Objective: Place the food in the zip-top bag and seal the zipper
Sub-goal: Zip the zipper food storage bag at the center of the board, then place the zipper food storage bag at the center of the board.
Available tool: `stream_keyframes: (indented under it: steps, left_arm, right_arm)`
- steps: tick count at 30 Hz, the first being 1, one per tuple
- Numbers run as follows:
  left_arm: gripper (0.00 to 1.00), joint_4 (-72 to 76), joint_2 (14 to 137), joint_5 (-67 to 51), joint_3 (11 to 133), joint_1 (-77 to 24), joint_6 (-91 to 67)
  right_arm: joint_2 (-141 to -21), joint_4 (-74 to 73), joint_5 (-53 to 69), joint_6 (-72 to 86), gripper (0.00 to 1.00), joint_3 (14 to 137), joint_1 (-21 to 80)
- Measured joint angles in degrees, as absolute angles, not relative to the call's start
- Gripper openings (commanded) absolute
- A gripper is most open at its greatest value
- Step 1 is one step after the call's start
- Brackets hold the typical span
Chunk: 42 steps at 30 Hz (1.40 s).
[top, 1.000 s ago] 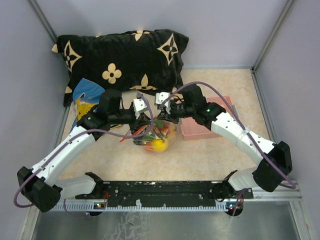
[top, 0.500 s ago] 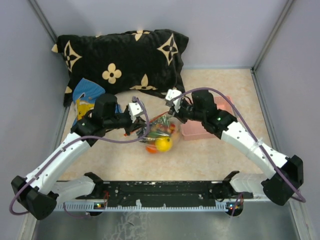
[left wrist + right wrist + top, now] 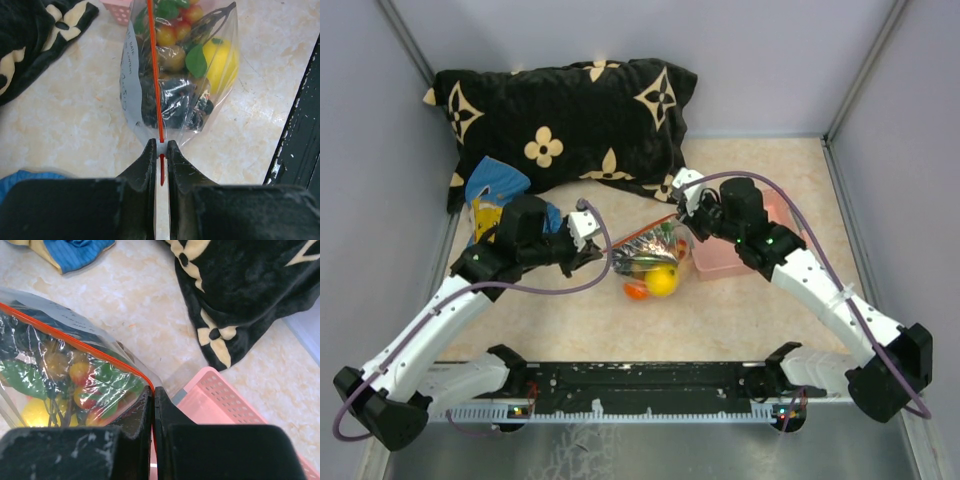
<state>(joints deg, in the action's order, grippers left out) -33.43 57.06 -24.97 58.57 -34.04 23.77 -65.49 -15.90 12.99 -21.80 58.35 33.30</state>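
Clamping opposite ends of the zipper (image 3: 154,60), left gripper (image 3: 160,150) and right gripper (image 3: 153,396) partly hide its tips.

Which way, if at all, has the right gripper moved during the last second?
Yes. The right gripper, shut on the zipper, has moved right along the black pillow's lower edge, toward its right corner.

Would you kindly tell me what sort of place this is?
Probably a lab test cell: plain walls, two robot arms on a rail, staged props like a cushion and pink basket.
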Motion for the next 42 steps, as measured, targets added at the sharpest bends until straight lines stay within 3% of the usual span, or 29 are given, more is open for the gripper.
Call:
stream_keyframes:
  steps: [12, 20, 24, 29, 31, 36, 38, 42]
  left_arm:
    - [0.02, -38.2, 53.0, -17.4, 58.6, -34.4, 22.7]
    - [0.09, -38.4, 51.0, -12.8, 56.9, -34.4, 20.7]
    - [0.15, -36.3, 50.8, -11.4, 53.8, -34.4, 16.5]
    - [0.25, -33.8, 50.8, -5.4, 52.1, -34.4, 8.6]
    - [0.27, -32.5, 50.2, -2.0, 51.5, -34.4, 5.0]
    - [0.32, -31.0, 47.4, 5.9, 49.3, -34.3, -2.4]
    - [0.41, -31.0, 46.9, 8.1, 48.8, -34.2, -5.0]
    - [0.69, -30.9, 46.9, 11.6, 48.5, -33.6, -9.7]
  right_arm:
    - [-65.8, -11.9, 12.5, -19.0, 0.0, 57.0, 33.2]
    - [-70.7, -8.1, 15.9, -17.0, 0.0, 57.1, 33.1]
    - [-73.0, -6.0, 16.8, -14.6, 0.31, 57.1, 32.8]
    - [-74.1, -3.2, 15.8, -10.6, 0.54, 57.2, 32.2]
    - [-73.7, -2.3, 14.3, -8.7, 0.72, 57.2, 32.1]
    - [-69.6, -3.1, 7.0, -2.0, 0.75, 57.1, 29.6]
    - [-66.3, -4.8, 3.5, 1.6, 0.75, 57.0, 27.1]
    - [-59.4, -8.8, -3.2, 6.9, 0.75, 56.2, 23.2]
